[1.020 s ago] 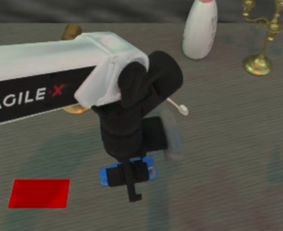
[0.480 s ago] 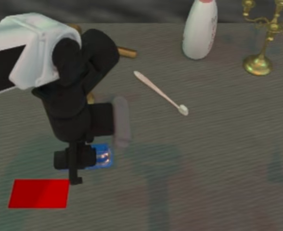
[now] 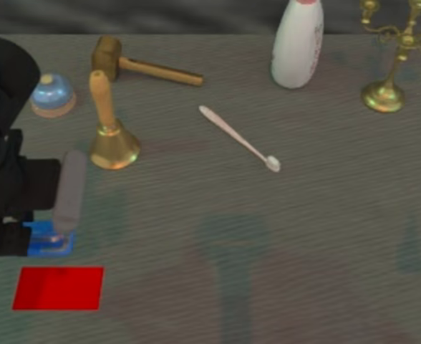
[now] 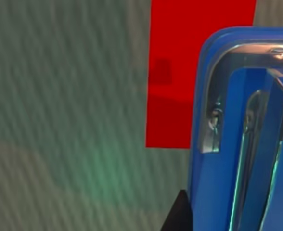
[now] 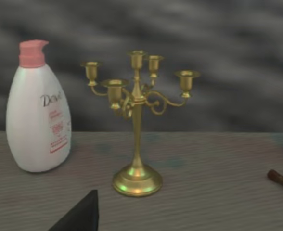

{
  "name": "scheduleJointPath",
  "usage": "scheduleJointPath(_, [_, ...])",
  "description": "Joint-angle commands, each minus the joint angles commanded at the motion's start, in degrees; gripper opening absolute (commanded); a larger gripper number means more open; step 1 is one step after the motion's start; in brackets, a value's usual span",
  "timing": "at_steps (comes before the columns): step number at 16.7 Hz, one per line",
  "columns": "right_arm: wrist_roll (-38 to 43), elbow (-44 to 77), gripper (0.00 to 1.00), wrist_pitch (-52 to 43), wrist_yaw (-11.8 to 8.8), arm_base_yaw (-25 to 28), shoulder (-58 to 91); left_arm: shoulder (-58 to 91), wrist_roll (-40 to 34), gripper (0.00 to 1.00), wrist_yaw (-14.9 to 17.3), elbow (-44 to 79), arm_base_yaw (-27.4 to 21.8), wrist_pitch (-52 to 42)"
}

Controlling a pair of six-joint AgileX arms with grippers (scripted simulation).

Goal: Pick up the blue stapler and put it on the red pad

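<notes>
The blue stapler [image 3: 51,241], with a silvery metal strip on top, is held in my left gripper [image 3: 18,241], which is shut on it at the table's far left. It sits just beyond the far edge of the red pad [image 3: 58,288], a flat red rectangle near the front left. In the left wrist view the stapler [image 4: 242,144] fills the right part of the frame, with one dark fingertip [image 4: 181,217] against its side and the red pad [image 4: 180,72] below and beyond it. My right gripper [image 5: 141,227] is parked out of the top view and open; one fingertip [image 5: 83,214] shows.
At the back left are a blue-domed bell [image 3: 52,94], a wooden mallet [image 3: 140,63] and a brass hand bell [image 3: 112,136]. A toothbrush [image 3: 239,137] lies mid-table. A white lotion bottle [image 3: 297,44] and a brass candelabra [image 3: 389,68] stand at the back right.
My left arm has carried the stapler from the table's middle front to the far left, close to the red pad. That uncovered the hand bell, the mallet and the domed bell.
</notes>
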Motion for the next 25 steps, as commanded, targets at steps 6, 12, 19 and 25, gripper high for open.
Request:
scheduleJointPath(6, [0.00,0.00,1.00,0.00,0.00,0.00,0.00,-0.20,0.65,0.00,-0.01,-0.29,0.37,0.26])
scheduleJointPath(12, [0.00,0.00,1.00,0.00,0.00,0.00,0.00,4.12,0.44,0.00,0.01,-7.47,0.43,12.18])
scheduleJointPath(19, [0.00,0.00,1.00,0.00,0.00,0.00,0.00,9.18,0.49,0.00,0.02,-15.41,0.32,24.74])
scheduleJointPath(25, [0.00,0.00,1.00,0.00,0.00,0.00,0.00,9.18,0.49,0.23,0.02,-15.41,0.32,24.74])
